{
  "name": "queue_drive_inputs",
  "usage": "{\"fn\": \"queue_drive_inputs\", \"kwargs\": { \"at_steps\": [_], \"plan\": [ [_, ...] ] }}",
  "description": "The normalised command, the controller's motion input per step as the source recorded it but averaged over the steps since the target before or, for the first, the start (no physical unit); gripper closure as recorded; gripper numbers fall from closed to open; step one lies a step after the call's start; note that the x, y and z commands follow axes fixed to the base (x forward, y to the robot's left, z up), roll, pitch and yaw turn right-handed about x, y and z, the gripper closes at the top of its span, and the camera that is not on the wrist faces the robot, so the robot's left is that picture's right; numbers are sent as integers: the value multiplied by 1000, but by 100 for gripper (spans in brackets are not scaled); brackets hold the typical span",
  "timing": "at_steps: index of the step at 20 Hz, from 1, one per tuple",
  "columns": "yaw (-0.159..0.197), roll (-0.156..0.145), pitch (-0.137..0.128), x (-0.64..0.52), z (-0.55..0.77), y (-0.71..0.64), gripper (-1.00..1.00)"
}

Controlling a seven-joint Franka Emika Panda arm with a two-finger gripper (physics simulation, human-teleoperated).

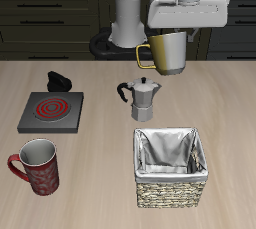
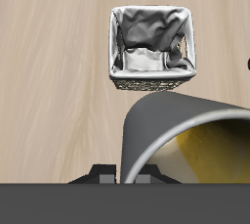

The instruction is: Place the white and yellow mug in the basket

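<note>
Exterior view, tool [image 1: 168, 35] lifting white and yellow mug [image 1: 167, 53]

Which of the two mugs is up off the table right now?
The white and yellow mug, olive-yellow and held by the tool above the moka pot. The red patterned mug stands on the table near its front edge.

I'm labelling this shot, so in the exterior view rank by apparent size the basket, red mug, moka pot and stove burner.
1. basket
2. stove burner
3. red mug, nearer the camera, so unsure
4. moka pot
</note>
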Motion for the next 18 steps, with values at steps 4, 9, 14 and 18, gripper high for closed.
{"fn": "queue_drive_inputs", "kwargs": {
  "at_steps": [4,9,14,18],
  "plan": [
    [-8,-38,28,278,160,-154,100],
    [-44,6,94,362,154,-115,100],
    [38,-4,-35,290,320,-88,100],
    [41,38,-8,235,276,4,100]
  ]
}}
